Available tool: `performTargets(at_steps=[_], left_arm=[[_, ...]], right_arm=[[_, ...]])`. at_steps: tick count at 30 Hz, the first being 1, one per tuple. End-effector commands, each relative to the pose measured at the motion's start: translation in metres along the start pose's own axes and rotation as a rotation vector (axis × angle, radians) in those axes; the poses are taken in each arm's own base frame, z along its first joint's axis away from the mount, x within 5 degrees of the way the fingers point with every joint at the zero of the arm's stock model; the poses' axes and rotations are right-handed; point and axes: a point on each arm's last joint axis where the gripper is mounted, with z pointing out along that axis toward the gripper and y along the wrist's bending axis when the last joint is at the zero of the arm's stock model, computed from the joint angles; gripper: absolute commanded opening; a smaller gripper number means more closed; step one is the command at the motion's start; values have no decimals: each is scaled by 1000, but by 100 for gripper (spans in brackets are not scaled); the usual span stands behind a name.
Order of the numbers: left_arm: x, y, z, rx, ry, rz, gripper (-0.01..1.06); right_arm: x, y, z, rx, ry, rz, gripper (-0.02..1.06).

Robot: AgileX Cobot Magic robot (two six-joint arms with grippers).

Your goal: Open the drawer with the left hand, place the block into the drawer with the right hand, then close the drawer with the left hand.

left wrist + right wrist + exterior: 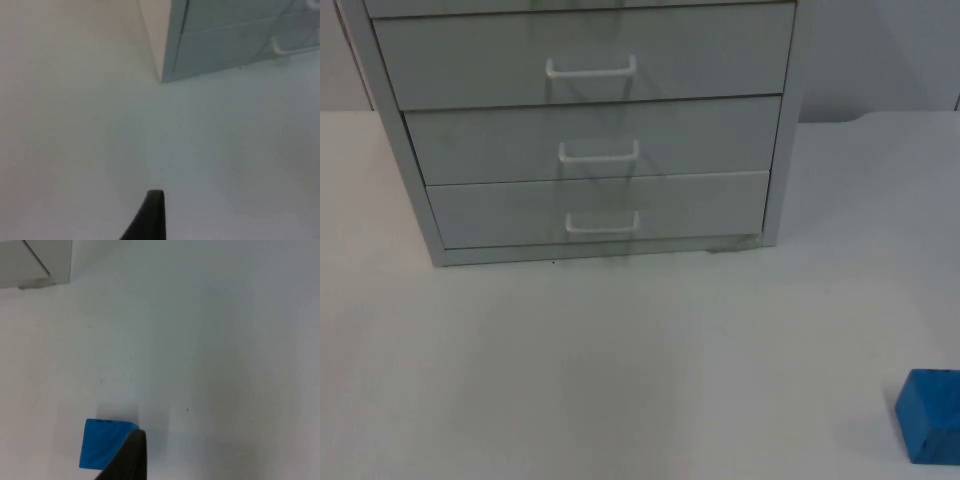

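Observation:
A grey drawer cabinet point(590, 130) stands at the back of the white table. Its three visible drawers are shut, each with a white handle: top point(591, 70), middle point(599, 154), bottom point(602, 223). A blue block point(932, 415) lies on the table at the front right, far from the cabinet. In the left wrist view my left gripper point(150, 216) hovers over bare table, some way from the cabinet's front left corner point(167, 75) and the bottom handle point(295, 48). In the right wrist view my right gripper point(131, 456) hangs high above the table.
The white table top point(620, 370) stretches wide in front of the cabinet. A grey partition wall point(880, 60) rises behind the table on the right. The cabinet's front right corner point(45, 260) appears in the right wrist view, well away from the block.

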Motion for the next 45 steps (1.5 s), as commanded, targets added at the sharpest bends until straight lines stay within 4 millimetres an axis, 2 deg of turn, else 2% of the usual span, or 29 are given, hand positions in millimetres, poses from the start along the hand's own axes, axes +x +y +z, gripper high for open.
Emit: performTargets(at_steps=[1,5,8,11,16,23,26,27,31,32,37,38,42,43,45], left_arm=[[-10,-4,0,51,-8,11,82],[-19,-9,9,140,22,66,64],[-24,-13,16,210,19,98,58],[-33,-20,25,307,21,115,58],[-44,-30,35,353,44,163,58],[-56,-81,66,423,93,403,57],[-51,-113,92,379,134,609,57],[-51,-113,92,379,134,609,57],[-39,-142,122,280,181,840,57],[-39,-142,122,280,181,840,57],[-24,-161,164,109,217,1090,57],[-24,-161,164,109,217,1090,57],[-14,-166,196,28,224,1215,57],[-14,-166,196,28,224,1215,57],[-8,-167,210,24,224,1281,57]], right_arm=[[-3,-1,-1,9,-16,-8,105],[-3,-1,-1,9,-16,-8,105],[-3,-1,-1,9,-16,-8,105],[-3,-1,-1,9,-16,-8,105],[-3,-2,-1,9,-20,-8,105],[-3,-2,-1,10,-24,-8,105],[-3,-2,-1,16,-23,-15,105],[-3,-2,-1,16,-23,-15,105],[-3,-2,-1,18,-23,-17,105],[-3,-2,-1,18,-23,-17,105],[0,-3,2,18,-17,-16,105],[0,-3,2,18,-17,-16,105],[3,-3,4,18,-3,-15,105],[3,-3,4,18,-3,-15,105],[3,-3,4,18,-3,-15,105]])
